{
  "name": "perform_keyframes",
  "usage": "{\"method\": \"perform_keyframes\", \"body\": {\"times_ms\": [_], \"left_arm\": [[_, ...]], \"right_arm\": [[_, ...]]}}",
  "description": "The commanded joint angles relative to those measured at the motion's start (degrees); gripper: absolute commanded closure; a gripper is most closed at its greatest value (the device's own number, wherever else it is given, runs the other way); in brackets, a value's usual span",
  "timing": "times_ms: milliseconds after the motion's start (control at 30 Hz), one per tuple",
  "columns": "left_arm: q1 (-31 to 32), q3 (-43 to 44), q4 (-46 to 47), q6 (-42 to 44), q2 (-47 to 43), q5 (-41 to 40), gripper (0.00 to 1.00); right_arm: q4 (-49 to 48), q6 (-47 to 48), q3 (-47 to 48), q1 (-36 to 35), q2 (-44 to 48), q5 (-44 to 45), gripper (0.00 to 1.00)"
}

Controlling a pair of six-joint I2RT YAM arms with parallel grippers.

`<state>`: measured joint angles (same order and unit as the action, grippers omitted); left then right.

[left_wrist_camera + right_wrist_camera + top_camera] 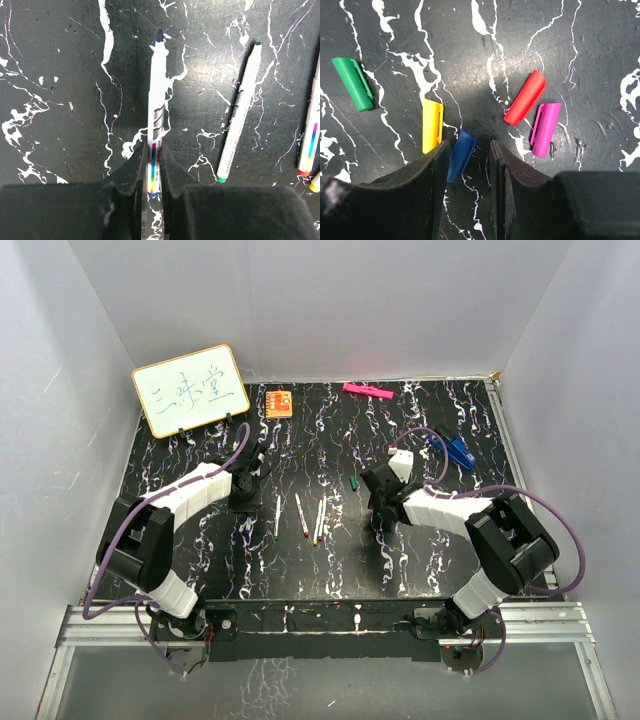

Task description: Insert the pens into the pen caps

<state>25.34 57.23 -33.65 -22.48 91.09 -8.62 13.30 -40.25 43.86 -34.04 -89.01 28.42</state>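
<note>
On my left wrist feed, the left gripper [151, 187] is clenched on a blue-tipped pen [156, 100]. Both fingers press against its near end, and the barrel points away toward the far side. I cannot tell whether the pen is off the table [60, 75] or lying on it, and from overhead the arm hides it.

Right of it a green-ended pen [240, 115] lies flat. A red-ended pen [310, 140] and a yellow-ended pen [315, 186] are cut off at the frame's right edge.

On the right wrist feed, left to right, lie a green cap [352, 82], a yellow cap [432, 125], a blue cap [461, 155], a red cap [525, 97] and a purple cap [546, 129]. The right gripper [470, 152] is released and straddles the blue cap, which leans on one finger with a gap before the other. The cap's near end is in view between the fingers.
</note>
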Motion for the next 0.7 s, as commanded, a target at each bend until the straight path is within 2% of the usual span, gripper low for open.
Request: {"method": "perform_keyframes", "body": {"times_ms": [0,500,667], "left_arm": [[0.23,0.06,-1.95,0.73,-2.00,-1.09,1.00],[0.27,0.42,-1.87,1.06,-1.53,-1.77,1.00],[0.24,0.51,-2.16,1.12,-1.39,-2.09,1.00]], "right_arm": [[0.48,-1.53,2.90,-0.31,-1.14,2.15,0.65],[3.13,-3.60,2.00,-1.19,-3.17,-1.05,0.71],[3.21,-4.03,1.41,-1.24,-3.99,-3.77,0.86]]}}
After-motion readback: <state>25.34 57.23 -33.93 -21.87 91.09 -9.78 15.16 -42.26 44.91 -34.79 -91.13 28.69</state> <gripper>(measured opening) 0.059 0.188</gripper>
